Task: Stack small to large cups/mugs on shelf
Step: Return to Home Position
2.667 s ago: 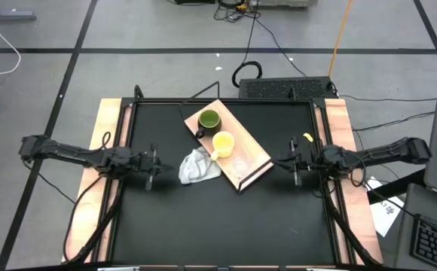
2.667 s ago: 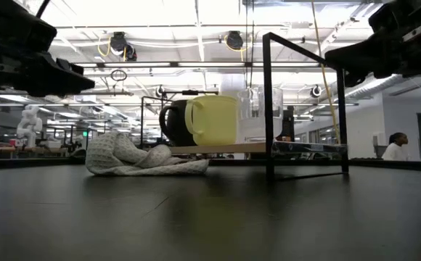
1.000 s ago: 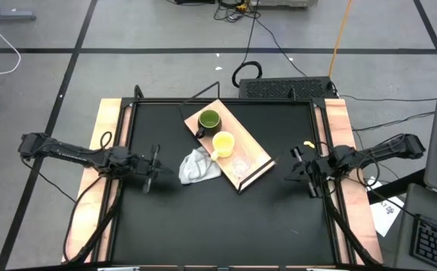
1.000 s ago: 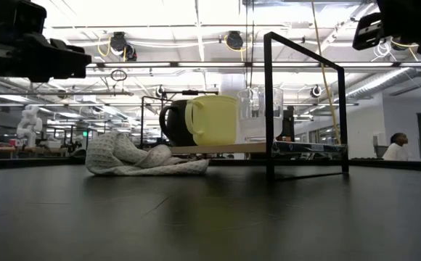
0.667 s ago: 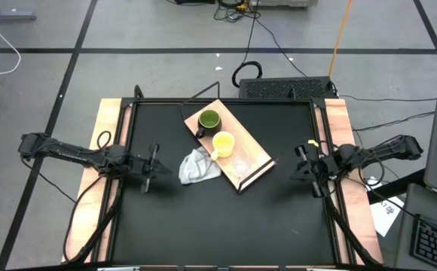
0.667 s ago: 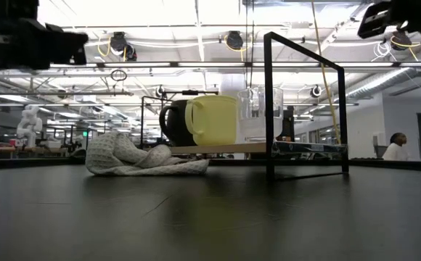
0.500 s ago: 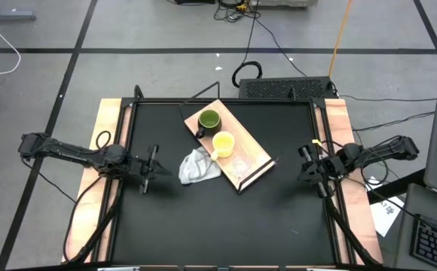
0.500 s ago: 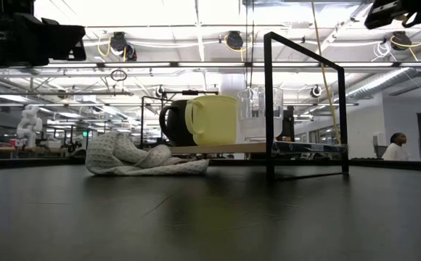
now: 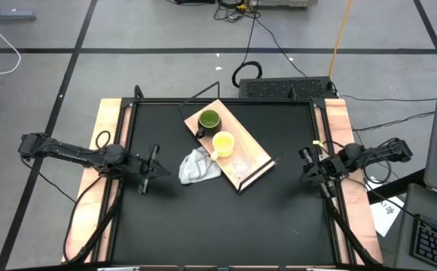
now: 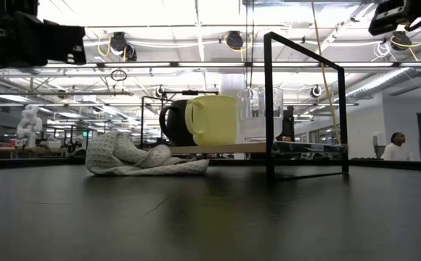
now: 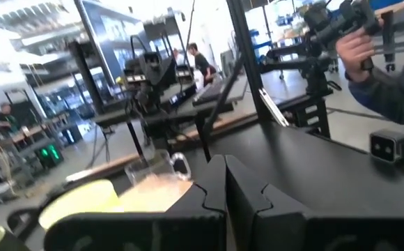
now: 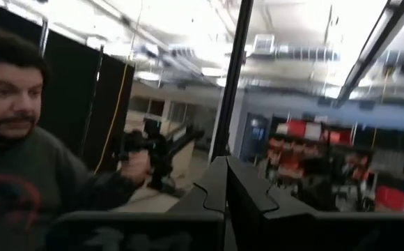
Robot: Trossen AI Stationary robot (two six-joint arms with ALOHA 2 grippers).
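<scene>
Three cups stand on the light-wood shelf (image 9: 258, 150), a board set slantwise at the table's middle. They are the dark green mug (image 9: 209, 120), the yellow mug (image 9: 223, 143) and the clear glass cup (image 9: 241, 164). In the low view the yellow mug (image 10: 212, 120) stands in front of the green mug (image 10: 171, 122), with the glass cup (image 10: 258, 104) beside them. My left gripper (image 9: 150, 160), shut and empty, hovers left of the shelf. My right gripper (image 9: 313, 165), shut and empty, hangs near the table's right edge. The left wrist view shows the yellow mug (image 11: 76, 199) and the glass cup (image 11: 167, 167).
A crumpled white cloth (image 9: 198, 165) lies on the black tabletop against the shelf's near-left side. The shelf's dark metal frame (image 10: 268, 101) rises at its right end. A person (image 12: 21, 146) stands beyond the table, holding a handle (image 11: 359, 49).
My right gripper has drawn back toward the table's right edge, away from the shelf, and has stayed shut. The cups, the shelf and the cloth have not moved.
</scene>
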